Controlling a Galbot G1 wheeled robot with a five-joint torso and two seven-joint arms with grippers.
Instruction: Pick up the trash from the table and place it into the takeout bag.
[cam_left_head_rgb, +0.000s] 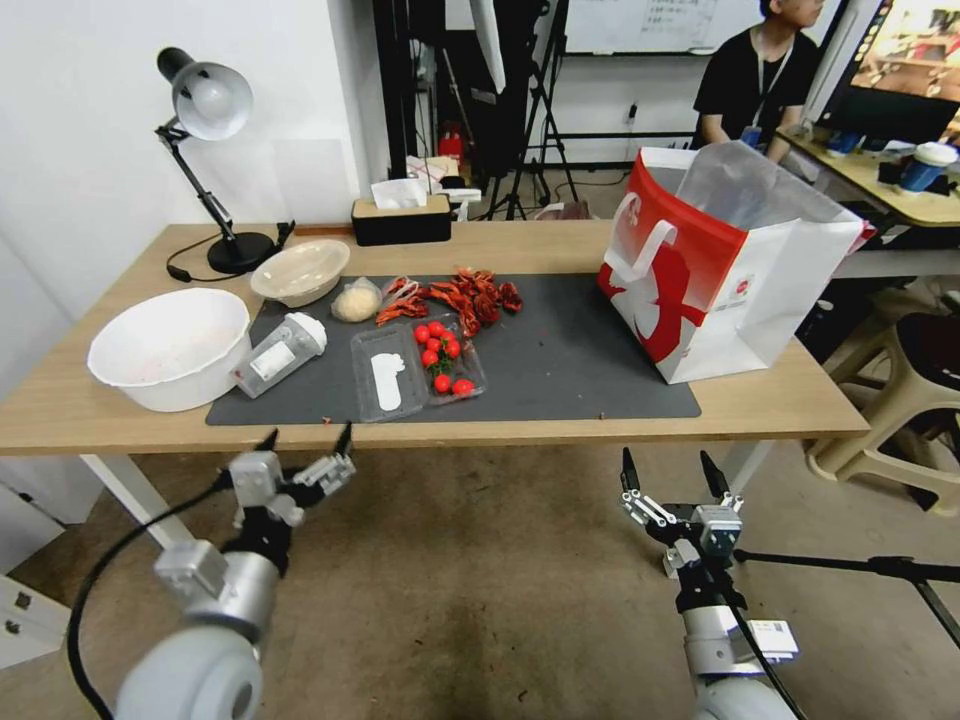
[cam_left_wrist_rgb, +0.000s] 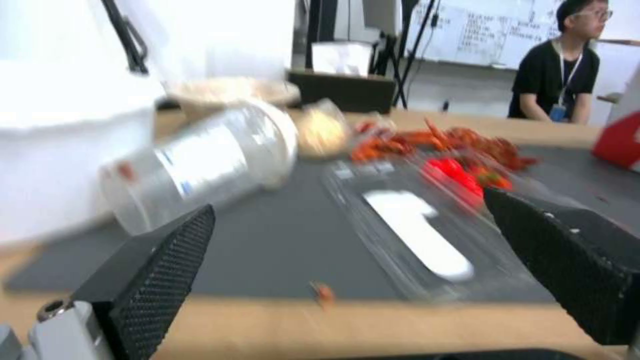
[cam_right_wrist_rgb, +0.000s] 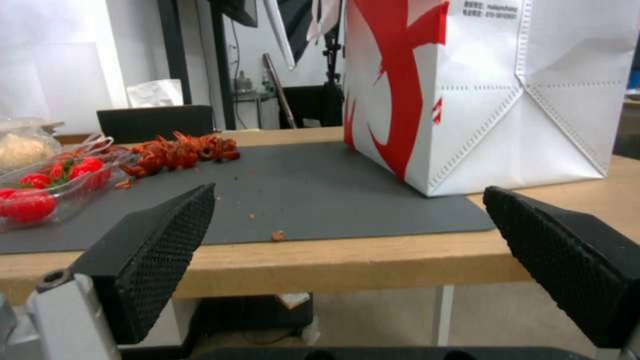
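On the table (cam_left_head_rgb: 760, 405), over its dark mat, trash lies at the left: a clear white-capped bottle (cam_left_head_rgb: 280, 353) (cam_left_wrist_rgb: 200, 165) on its side, a plastic-wrapped beige lump (cam_left_head_rgb: 356, 300) (cam_left_wrist_rgb: 323, 127) and a shallow beige bowl (cam_left_head_rgb: 300, 270) (cam_left_wrist_rgb: 230, 90). The red and white takeout bag (cam_left_head_rgb: 730, 260) (cam_right_wrist_rgb: 480, 90) stands open at the right end. My left gripper (cam_left_head_rgb: 305, 440) (cam_left_wrist_rgb: 347, 210) hovers open at the table's front edge, just short of the bottle. Below the edge, in front of the bag, my right gripper (cam_left_head_rgb: 668, 468) (cam_right_wrist_rgb: 347, 195) is open and holds nothing.
A large white bowl (cam_left_head_rgb: 170, 345) sits left of the bottle. A clear tray of tomatoes (cam_left_head_rgb: 420, 365) (cam_right_wrist_rgb: 47, 190) and red crayfish shells (cam_left_head_rgb: 455, 295) lie mid-mat. A desk lamp (cam_left_head_rgb: 215, 160) and tissue box (cam_left_head_rgb: 400, 215) stand at the back. Stools (cam_left_head_rgb: 900, 400) stand right of the table.
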